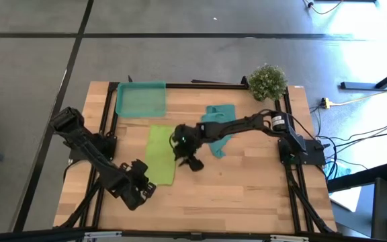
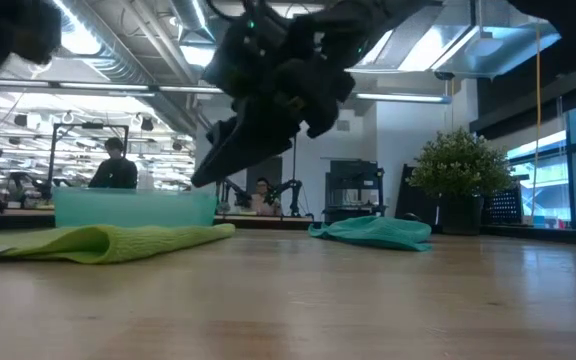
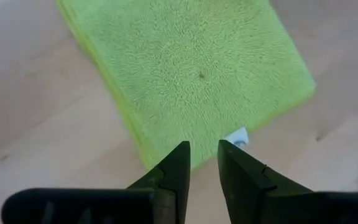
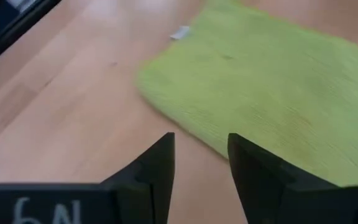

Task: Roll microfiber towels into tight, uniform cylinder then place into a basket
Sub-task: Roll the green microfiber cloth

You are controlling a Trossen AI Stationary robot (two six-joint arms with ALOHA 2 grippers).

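A: Lime-green towel (image 1: pixel 160 154) from above: it lies flat on the worktop (image 1: pixel 247 195) as a long strip, just below the basket (image 1: pixel 140 99), not rolled at all. The teal towel (image 1: pixel 218 128) sits crumpled to its right, partly under the right arm.

B: And the hands?

A: The left hand (image 1: pixel 142 183) is at the strip's near end, hovering above its corner. The right hand (image 1: pixel 192 161) hangs just beside the strip's right edge.

B: Level view?

A: The green towel (image 2: pixel 98 241) is a low flat fold on the worktop, the basket (image 2: pixel 133 207) behind it, the teal one (image 2: pixel 373 232) off to the right near a potted plant (image 2: pixel 458 180). A dark hand (image 2: pixel 233 150), the right one going by the overhead view, hovers clear above the wood, holding nothing. People sit at desks far behind.

B: Left wrist?

A: The fingers (image 3: pixel 178 168) stand a narrow slot apart, nothing between them, aimed at the corner with the white tag (image 3: pixel 237 137).

B: Right wrist?

A: Fingers (image 4: pixel 160 163) spread wider, empty, over bare wood just short of the towel's rounded edge (image 4: pixel 166 99).

B: So which step?

A: I'd say the start of rolling the green one. Next calls for both hands to come down on the near end, pinch it evenly, then turn it over itself tightly so the cylinder stays uniform
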